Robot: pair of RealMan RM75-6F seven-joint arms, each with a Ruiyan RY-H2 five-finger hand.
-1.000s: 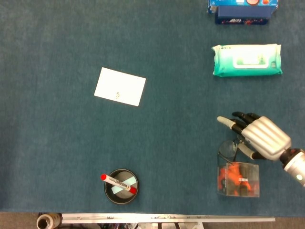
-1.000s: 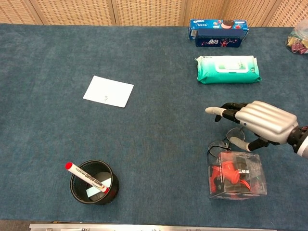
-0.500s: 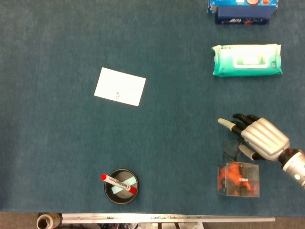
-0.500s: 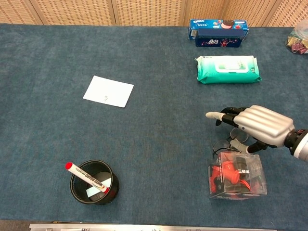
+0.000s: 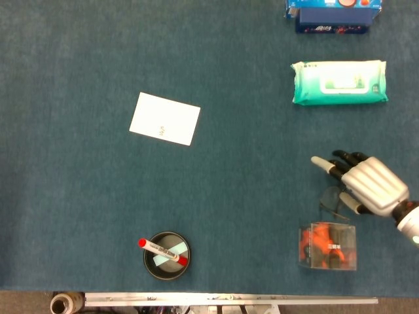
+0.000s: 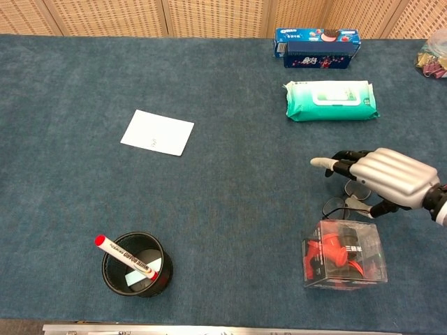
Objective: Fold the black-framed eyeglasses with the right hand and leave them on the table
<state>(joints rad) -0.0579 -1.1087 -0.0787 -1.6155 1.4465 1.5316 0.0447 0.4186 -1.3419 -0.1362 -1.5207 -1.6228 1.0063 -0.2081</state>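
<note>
Chest view: your right hand [image 6: 387, 178] drifted right over the eyeglasses [image 6: 343, 202].
Grasp: cannot tell; fingers spread.
Fold: seemingly unfinished.

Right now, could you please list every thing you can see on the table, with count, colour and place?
eyeglasses: one, black frame, right side, partly under the right hand
clear box: one, transparent with red contents, near right
wipes pack: one, green, far right
snack boxes: two, blue, far edge
paper: one, white, left of centre
cup: one, black, near left
marker: one, white with red cap, in the cup
right hand: one, silver, over the eyeglasses
</note>
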